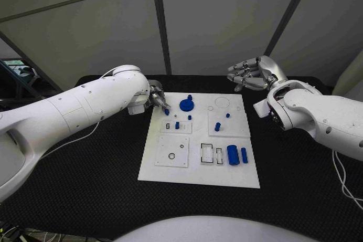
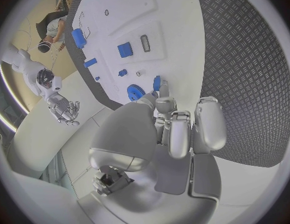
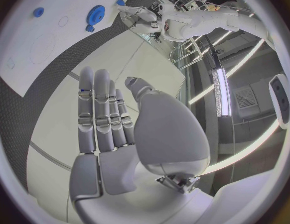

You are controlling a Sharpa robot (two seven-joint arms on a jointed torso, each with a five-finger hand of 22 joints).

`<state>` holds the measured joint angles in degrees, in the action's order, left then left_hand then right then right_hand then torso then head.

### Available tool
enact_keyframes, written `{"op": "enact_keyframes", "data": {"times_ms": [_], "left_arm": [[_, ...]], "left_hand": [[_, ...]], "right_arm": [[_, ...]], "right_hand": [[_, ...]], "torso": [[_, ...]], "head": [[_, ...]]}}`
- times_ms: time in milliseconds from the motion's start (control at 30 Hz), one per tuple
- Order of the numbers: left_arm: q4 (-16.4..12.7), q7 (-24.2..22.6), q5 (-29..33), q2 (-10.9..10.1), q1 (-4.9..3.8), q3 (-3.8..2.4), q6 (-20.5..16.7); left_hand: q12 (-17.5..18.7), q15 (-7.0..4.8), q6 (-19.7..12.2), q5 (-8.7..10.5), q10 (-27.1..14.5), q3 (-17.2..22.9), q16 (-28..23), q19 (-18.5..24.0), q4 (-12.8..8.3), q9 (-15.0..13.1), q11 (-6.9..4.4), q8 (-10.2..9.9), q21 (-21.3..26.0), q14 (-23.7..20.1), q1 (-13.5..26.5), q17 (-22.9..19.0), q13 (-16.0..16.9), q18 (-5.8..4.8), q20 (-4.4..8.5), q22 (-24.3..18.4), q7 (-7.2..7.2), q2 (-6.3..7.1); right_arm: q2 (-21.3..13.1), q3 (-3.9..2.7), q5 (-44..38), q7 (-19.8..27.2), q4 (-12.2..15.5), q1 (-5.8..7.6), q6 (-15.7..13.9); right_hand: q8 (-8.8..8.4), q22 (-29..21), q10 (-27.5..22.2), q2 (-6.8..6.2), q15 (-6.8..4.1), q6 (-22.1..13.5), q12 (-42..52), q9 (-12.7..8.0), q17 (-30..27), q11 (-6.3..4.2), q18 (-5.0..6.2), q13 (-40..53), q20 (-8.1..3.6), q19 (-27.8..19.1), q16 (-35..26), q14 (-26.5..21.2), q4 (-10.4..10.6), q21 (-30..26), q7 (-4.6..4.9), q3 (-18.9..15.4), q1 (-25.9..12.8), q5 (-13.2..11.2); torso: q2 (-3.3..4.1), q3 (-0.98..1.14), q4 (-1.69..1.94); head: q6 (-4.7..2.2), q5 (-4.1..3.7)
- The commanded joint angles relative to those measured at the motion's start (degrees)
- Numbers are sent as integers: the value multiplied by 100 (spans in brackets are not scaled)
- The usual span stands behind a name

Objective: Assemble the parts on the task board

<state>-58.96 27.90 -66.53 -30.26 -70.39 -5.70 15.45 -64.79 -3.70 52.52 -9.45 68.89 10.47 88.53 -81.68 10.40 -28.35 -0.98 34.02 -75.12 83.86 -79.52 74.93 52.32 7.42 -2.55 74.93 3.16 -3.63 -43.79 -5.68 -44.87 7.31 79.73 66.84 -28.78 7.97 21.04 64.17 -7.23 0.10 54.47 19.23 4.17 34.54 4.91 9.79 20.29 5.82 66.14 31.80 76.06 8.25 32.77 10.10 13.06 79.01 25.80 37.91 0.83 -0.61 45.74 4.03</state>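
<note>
Left robot hand [image 1: 157, 97] at the near-left edge of the white task board [image 1: 198, 174] on the black surface [image 1: 91, 174], pinching a small blue part [image 1: 166, 111]; right robot hand [image 1: 253, 73] up high, fingers apart, holding nothing.

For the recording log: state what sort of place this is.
Most likely a robotics lab or test cell. A white task board with small blue parts lies on a black table walled by grey panels, and two white robot arms work over it, left hand and right hand.
</note>
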Motion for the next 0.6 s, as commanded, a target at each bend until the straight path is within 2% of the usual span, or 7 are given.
{"op": "enact_keyframes", "data": {"times_ms": [33, 300, 600], "left_arm": [[-31, -67, 122, -10, -9, -1, -74], [-48, -48, 154, -29, -9, -1, -103], [-35, -8, 185, -36, -9, 0, -54]], "left_hand": [[13, -42, -37, 40, 38, 54, 14, -21, 0, -2, 8, 23, -28, 548, -54, 1307, -8, -346, 29, 118, -8, -3], [43, -33, -59, 63, 37, 182, 12, -22, 85, -32, 21, 54, -19, 547, 90, 1304, -48, -346, 24, 125, 6, 54], [78, -18, -83, 77, 14, 240, 5, -16, 258, -37, 40, 48, 5, 543, 358, 1295, -105, -342, 11, 123, 27, 183]], "right_arm": [[-1, -3, 1, 19, 7, 9, 26], [-2, -3, 1, 19, 3, 9, 23], [-2, -3, 1, 15, 2, 9, 22]], "right_hand": [[21, -5, -43, 15, 32, -35, 19, 3, 8, 14, 67, -5, 42, 16, -34, 15, 21, -38, -15, 11, -22, 28], [21, -5, -43, 15, 32, -35, 19, 3, 8, 14, 67, -5, 42, 16, -34, 15, 21, -38, -15, 11, -22, 28], [23, -9, -47, 15, 33, -38, 22, 3, 10, 16, 67, -8, 43, 17, -36, 13, 25, -43, -14, 10, -26, 28]], "torso": [[-1, 3, 5], [-1, 2, 1], [1, 3, 0]], "head": [[-4, 1], [-11, 1], [0, 5]]}}
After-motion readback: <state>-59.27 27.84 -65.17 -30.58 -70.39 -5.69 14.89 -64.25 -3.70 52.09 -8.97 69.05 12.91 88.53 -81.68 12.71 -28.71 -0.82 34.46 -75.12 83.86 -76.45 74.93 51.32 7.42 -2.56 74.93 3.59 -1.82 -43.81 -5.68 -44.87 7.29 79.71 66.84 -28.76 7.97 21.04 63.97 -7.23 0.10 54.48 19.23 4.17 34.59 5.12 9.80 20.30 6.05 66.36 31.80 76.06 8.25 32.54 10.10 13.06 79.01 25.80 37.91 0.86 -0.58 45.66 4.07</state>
